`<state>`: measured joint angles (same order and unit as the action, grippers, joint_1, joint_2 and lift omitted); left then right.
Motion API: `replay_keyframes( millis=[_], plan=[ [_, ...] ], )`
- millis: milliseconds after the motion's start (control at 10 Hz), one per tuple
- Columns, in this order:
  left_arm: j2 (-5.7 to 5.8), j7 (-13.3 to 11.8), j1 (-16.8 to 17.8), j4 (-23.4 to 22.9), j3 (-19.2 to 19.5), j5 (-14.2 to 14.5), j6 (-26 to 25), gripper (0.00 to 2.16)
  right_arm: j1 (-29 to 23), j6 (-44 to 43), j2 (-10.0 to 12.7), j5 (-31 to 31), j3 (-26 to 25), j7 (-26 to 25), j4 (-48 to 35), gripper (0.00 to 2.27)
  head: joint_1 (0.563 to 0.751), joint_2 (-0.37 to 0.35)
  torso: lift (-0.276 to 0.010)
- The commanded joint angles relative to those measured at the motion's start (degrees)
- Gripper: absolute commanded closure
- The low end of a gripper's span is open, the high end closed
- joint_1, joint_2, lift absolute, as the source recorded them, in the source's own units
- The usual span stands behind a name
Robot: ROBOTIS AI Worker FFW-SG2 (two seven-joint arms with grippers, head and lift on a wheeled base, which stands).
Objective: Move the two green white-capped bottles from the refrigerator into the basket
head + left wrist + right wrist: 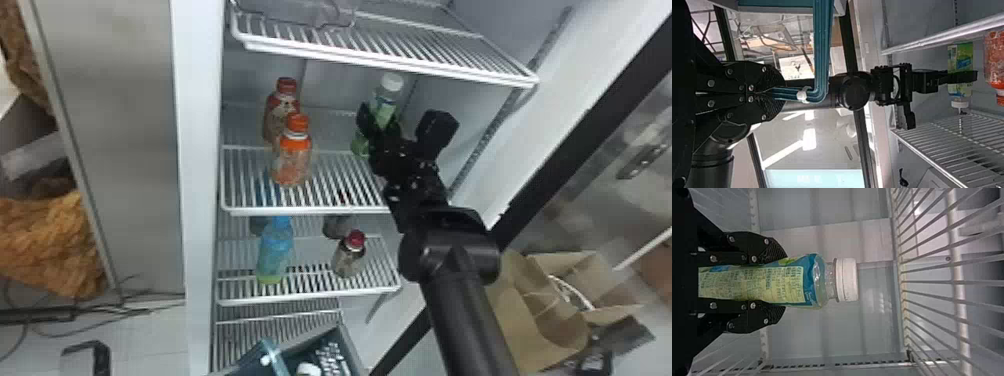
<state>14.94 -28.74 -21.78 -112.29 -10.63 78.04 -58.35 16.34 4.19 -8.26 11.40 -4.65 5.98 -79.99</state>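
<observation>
Right fingers: your right gripper (380, 125) grips the green white-capped bottle (385, 107) from both sides, cap up.
Bottle position: toward the right edge of the shelf (305, 210) bearing the orange-capped bottle (292, 160); base contact unclear to you.
Left fingers: your left gripper (768, 94) pinches the teal handle (822, 47).
Basket: you have its rim (354, 350) by the lower shelves, a white cap (308, 369) inside.

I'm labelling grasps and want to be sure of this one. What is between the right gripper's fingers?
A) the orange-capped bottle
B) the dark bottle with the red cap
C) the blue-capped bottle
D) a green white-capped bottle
D: the right wrist view shows the green white-capped bottle between the fingers of the right gripper, its white cap beyond the fingertips.
</observation>
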Motion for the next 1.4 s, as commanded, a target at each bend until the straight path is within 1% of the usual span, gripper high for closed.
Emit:
replay_keyframes(
  millis=[0,500,1100,1300],
  plan=[
    [0.00,0.00,-0.01,0.00,0.01,0.00,0.00,1.21,-2.70,1.16,0.00,-0.31,-0.14,0.00,-4.45,0.90,0.695,-0.350,-0.004],
    [0.00,0.00,-0.43,0.00,0.35,0.00,0.14,1.21,-12.82,6.08,-0.09,0.49,-1.17,0.35,-19.78,0.90,0.695,-0.350,-0.004],
    [-0.09,-0.09,-0.85,-0.28,0.69,-0.11,0.28,1.21,-22.81,10.72,-0.09,2.88,-2.89,1.41,-33.98,0.90,0.695,-0.350,-0.004],
    [-0.18,-0.09,-1.00,-0.28,0.92,-0.11,0.28,1.21,-27.73,13.39,-0.09,4.26,-3.92,1.76,-40.17,0.90,0.695,-0.350,-0.004]
  ],
)
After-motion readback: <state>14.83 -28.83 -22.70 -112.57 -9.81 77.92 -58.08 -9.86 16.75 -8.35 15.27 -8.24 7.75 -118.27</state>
